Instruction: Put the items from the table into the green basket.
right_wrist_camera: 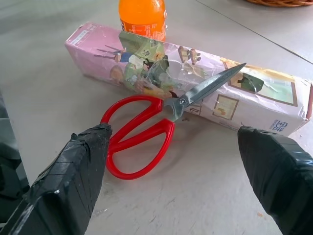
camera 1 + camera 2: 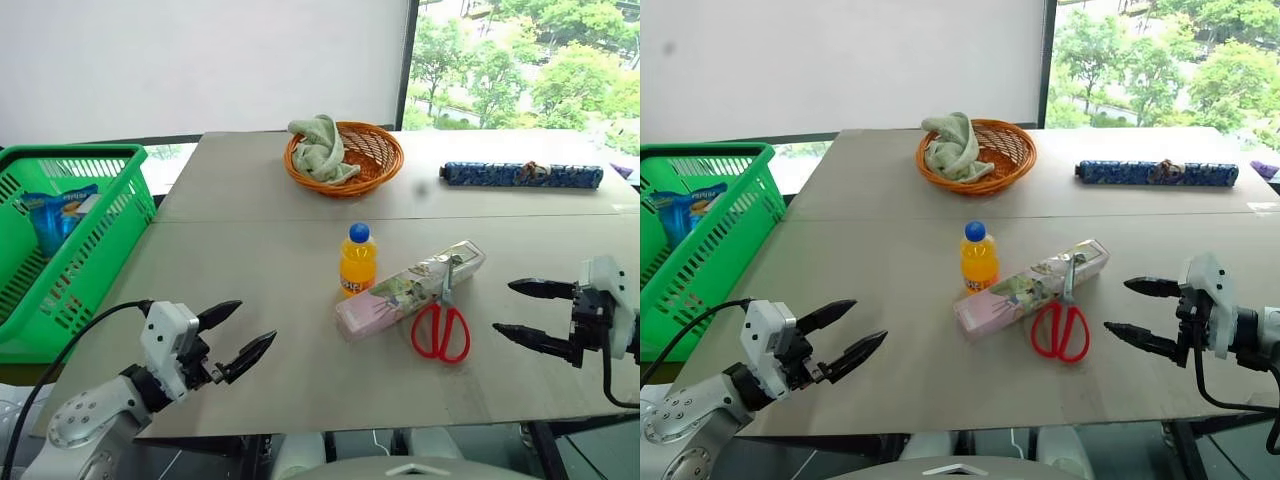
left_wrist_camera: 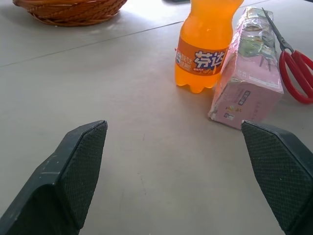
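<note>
head views look down over the table (image 2: pixel 250 330); wrist views sit low, sharing the scissors (image 1: pixel 146 132).

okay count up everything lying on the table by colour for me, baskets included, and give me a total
Orange: 2, the drink bottle and the wicker basket
Pink: 1, the long floral pack
Red: 1, the scissors
Blue: 1, the long patterned roll
Green: 2, the plastic basket at the table's left edge and the pale cloth in the wicker basket
Total: 7
</note>
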You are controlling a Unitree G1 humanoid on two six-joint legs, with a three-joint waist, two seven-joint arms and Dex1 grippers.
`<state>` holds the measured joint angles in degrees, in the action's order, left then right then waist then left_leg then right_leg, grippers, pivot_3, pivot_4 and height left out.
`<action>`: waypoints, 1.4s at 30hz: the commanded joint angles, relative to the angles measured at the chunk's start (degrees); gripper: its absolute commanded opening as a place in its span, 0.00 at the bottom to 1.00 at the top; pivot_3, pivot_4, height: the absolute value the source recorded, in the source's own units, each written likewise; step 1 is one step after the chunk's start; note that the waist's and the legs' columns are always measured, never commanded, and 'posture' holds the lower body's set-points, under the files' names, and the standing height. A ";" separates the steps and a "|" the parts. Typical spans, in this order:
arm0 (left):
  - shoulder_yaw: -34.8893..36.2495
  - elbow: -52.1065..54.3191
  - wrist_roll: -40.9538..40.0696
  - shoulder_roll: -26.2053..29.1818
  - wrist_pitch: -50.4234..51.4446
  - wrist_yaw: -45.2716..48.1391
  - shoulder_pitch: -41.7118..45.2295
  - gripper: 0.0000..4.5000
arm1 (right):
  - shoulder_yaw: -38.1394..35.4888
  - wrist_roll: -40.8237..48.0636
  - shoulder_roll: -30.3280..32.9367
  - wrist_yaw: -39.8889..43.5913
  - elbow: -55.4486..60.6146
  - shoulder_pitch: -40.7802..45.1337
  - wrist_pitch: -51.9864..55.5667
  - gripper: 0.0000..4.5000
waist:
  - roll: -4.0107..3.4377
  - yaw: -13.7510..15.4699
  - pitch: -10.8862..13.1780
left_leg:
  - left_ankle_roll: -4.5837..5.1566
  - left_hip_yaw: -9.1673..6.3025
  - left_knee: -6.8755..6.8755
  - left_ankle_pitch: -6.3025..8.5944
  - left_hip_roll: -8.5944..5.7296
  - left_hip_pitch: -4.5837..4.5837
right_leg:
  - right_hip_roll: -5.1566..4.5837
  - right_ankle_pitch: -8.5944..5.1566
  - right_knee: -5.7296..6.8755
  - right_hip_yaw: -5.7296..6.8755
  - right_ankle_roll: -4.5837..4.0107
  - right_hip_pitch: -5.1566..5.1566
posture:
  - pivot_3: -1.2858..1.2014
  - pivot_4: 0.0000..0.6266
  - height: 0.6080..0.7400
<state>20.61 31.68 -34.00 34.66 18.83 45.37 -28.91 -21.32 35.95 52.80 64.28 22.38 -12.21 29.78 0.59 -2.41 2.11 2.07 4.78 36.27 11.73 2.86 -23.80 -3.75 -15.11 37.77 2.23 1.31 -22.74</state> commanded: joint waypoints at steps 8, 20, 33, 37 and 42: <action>-0.79 6.26 -8.16 3.19 6.76 -1.17 12.15 1.00 | 2.48 14.58 -5.91 -23.17 11.85 10.49 22.92 0.99 | -0.09 -0.05 0.02 | 0.00 0.04 0.04 -0.01 0.07 0.02 | 0.03 0.06 0.08 0.02 -0.08 0.02 | 0.49 0.00 1.00; -2.07 11.31 -5.54 6.34 2.49 6.11 8.49 1.00 | 11.54 14.22 -14.59 -48.84 13.46 18.44 42.76 0.99 | -0.03 0.06 0.09 | 0.08 0.16 0.05 0.04 0.12 -0.01 | 0.14 0.05 -0.02 -0.01 -0.04 0.00 | 0.50 0.00 1.00; -2.94 9.57 -3.37 4.82 -1.63 7.48 6.08 1.00 | 12.15 10.22 -28.12 -61.38 11.92 24.75 53.96 0.99 | -0.10 0.13 0.10 | 0.08 0.25 0.00 0.05 0.20 -0.04 | 0.22 0.05 -0.03 0.04 -0.04 -0.06 | 0.51 0.00 1.00; -3.23 8.79 -2.67 4.40 -2.65 7.79 5.99 1.00 | 12.65 8.60 -27.63 -60.49 11.47 25.21 54.03 0.79 | -0.10 0.12 0.10 | 0.08 0.30 0.00 0.05 0.20 -0.03 | 0.20 0.06 -0.03 0.06 -0.04 -0.06 | 0.51 0.00 1.00; -3.85 8.81 -2.22 3.90 -3.03 7.54 5.94 1.00 | 12.07 8.14 -26.94 -58.71 12.02 25.51 55.17 0.27 | -0.11 0.11 0.11 | 0.08 0.29 0.00 0.05 0.20 -0.04 | 0.20 0.05 -0.03 0.06 -0.04 -0.07 | 0.51 0.00 1.00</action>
<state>17.21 39.77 -36.10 38.68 16.93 52.79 -23.07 -8.27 44.31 24.85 4.83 33.21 12.27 84.60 0.48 -2.31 2.22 2.15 5.07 36.27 11.78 3.06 -23.83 -3.54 -15.05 37.74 2.29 1.27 -22.81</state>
